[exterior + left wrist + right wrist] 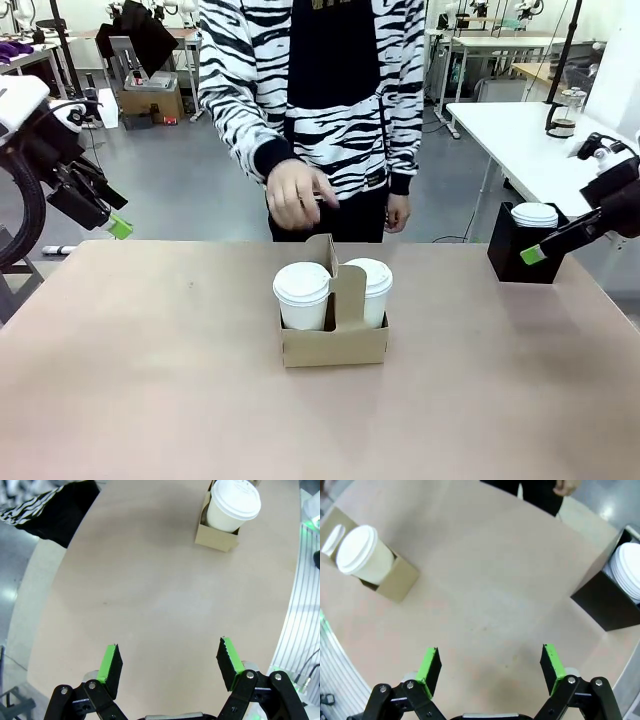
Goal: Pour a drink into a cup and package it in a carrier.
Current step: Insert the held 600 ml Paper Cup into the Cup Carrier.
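Both of my grippers stand wide and hold nothing. My left gripper (170, 667) hangs above bare table (150, 590) near my left edge, its green pads (111, 664) spread well apart. My right gripper (491, 669) hovers the same way on my right side, near the black box (522, 252) that holds a stack of white lids (534, 214).

Out from there, the carrier (334, 340) sits upright at the middle of the table, well apart from both grippers. I see 2 lidded white cups in it: the left cup (301, 295) and the right cup (369, 290), 1 in each pocket, with the centre handle tab (345, 285) rising between them. The carrier's long axis runs side to side across my front view, and the tab points straight up. The person's hand (296, 192) hovers just beyond the tab, not touching it as far as I can tell.

I judge the packaging step to be done or nearly so: both pockets are filled and capped. I cannot tell what is inside the cups. A glass jug (566, 108) stands on a far table behind my right arm; whether it belongs to this task I cannot say.

The next move, I judge, calls for little from me: keep both arms clear while the person's hand closes on the tab, or else reach in low and centred on that tab, jaws aligned across its thin face.
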Robot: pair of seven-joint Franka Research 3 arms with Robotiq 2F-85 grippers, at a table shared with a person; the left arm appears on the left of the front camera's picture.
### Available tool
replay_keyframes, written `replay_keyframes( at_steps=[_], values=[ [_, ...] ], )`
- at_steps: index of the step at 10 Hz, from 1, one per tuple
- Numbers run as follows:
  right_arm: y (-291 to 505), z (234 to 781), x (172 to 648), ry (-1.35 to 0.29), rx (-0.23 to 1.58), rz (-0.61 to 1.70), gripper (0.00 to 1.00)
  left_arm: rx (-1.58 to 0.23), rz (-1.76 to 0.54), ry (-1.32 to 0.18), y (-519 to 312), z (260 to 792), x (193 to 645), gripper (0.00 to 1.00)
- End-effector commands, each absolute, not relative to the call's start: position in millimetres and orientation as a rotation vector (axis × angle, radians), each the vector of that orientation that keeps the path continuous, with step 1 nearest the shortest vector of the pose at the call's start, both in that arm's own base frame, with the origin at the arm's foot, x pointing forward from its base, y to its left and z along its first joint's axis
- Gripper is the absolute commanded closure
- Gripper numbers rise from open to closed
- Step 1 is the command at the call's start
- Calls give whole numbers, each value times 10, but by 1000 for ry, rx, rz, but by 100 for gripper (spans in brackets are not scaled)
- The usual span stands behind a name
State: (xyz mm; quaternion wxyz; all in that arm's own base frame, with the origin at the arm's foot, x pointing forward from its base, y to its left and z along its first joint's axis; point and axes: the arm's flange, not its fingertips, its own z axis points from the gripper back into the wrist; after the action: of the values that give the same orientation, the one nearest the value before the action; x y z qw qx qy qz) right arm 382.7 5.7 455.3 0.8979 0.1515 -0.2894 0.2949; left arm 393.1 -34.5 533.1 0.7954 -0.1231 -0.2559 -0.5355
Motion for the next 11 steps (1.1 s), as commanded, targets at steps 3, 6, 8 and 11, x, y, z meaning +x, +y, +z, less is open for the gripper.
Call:
replay_keyframes(
  at_steps=[3, 6, 8, 11],
  values=[
    [19, 4547, 3829, -610, 315, 630, 0, -281, -1145, -554, -353, 5342, 3934, 6],
    [19, 4547, 3829, -610, 315, 630, 0, -281, -1145, -554, -353, 5342, 3934, 6],
    [19, 4547, 3829, -610, 315, 630, 0, -281, -1145, -554, -353, 5342, 3934, 6],
    [19, 4547, 3829, -610, 315, 630, 0, -281, -1145, -554, -353, 5342, 3934, 6]
  ],
)
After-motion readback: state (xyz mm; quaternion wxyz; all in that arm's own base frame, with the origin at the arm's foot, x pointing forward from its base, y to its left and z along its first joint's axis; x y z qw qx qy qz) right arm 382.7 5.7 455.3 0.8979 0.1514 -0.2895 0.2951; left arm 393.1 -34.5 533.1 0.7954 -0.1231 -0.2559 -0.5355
